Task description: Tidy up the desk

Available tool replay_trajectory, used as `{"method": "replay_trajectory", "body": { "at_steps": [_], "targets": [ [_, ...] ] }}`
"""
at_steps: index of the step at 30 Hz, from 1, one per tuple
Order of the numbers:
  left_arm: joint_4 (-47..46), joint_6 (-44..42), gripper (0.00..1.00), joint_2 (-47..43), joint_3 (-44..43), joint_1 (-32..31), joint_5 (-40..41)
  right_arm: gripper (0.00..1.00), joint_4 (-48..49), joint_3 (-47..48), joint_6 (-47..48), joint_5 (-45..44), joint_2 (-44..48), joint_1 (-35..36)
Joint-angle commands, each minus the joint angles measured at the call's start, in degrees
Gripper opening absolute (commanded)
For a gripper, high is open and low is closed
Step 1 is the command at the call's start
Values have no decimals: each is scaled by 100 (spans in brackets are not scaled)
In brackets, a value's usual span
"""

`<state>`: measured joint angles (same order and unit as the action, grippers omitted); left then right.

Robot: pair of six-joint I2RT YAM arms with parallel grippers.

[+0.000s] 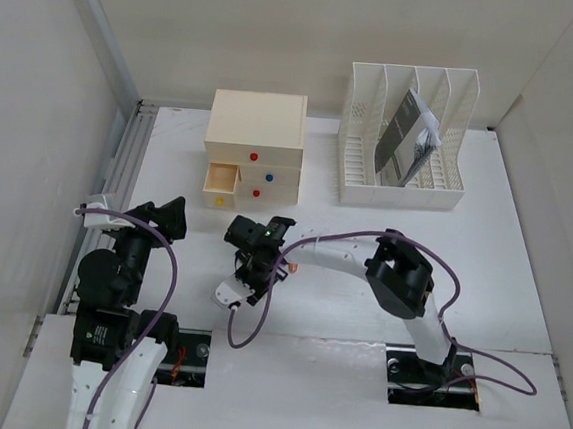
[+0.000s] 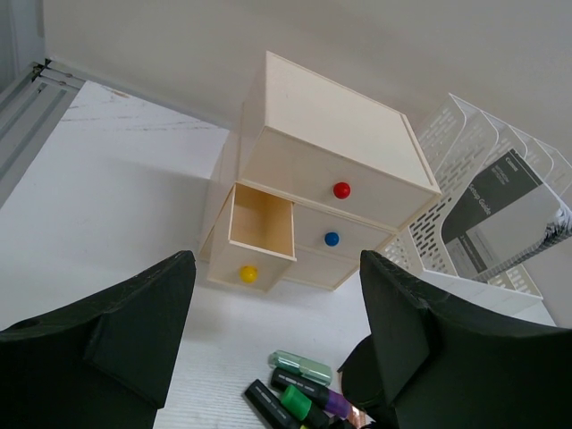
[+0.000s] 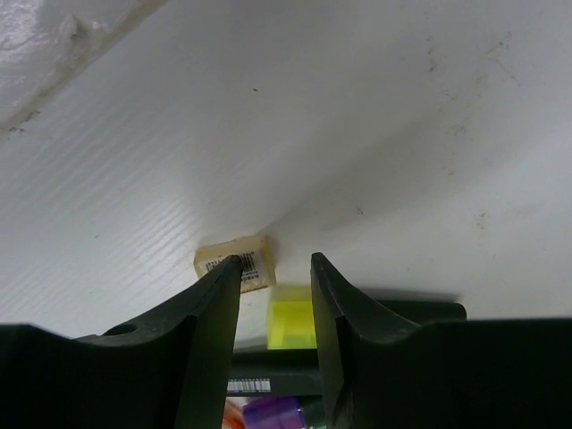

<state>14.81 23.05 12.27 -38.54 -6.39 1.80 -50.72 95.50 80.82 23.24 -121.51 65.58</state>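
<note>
The white desk [image 1: 484, 252] holds a small pile of highlighters. In the left wrist view a pale green one [image 2: 301, 366], a black one with a purple end [image 2: 332, 401] and a green-capped one [image 2: 298, 402] lie together. My right gripper [image 1: 251, 277] is low over this pile. In its wrist view the jaws [image 3: 275, 259] stand narrowly apart around a yellow highlighter cap [image 3: 290, 320], with a gap on the cap's left side. A small beige eraser with a barcode [image 3: 255, 250] lies just beyond the fingertips. My left gripper [image 1: 159, 218] is wide open and empty, raised at the left.
A beige drawer box [image 1: 255, 137] stands at the back, its yellow-knob drawer [image 2: 259, 234] pulled open and empty. A white file rack [image 1: 404, 134] holding a grey booklet [image 1: 402, 134] stands to its right. An aluminium rail [image 1: 119, 180] runs along the left edge. Two cutouts lie at the arm bases.
</note>
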Motion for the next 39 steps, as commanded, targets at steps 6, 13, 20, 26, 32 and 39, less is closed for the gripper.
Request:
{"method": "replay_trajectory", "body": {
  "at_steps": [6, 13, 20, 26, 32, 39],
  "targets": [
    [-285, -2, 72, -58, 31, -29, 31, 43, -456, -85, 57, 286, 488, 139],
    [-285, -2, 72, -58, 31, -29, 31, 44, -509, -242, 57, 286, 611, 192],
    [-285, -2, 72, -111, 31, -29, 83, 46, -325, -400, 57, 111, 409, 192],
    [-285, -2, 72, -111, 31, -29, 83, 50, -219, -348, 57, 57, 295, 192],
    [-285, -2, 72, -111, 31, -29, 83, 52, -43, -296, 5, 5, 173, 192],
    [-285, -2, 72, -111, 31, -29, 83, 52, 141, -234, 4, -101, 49, 192]
  ]
}}
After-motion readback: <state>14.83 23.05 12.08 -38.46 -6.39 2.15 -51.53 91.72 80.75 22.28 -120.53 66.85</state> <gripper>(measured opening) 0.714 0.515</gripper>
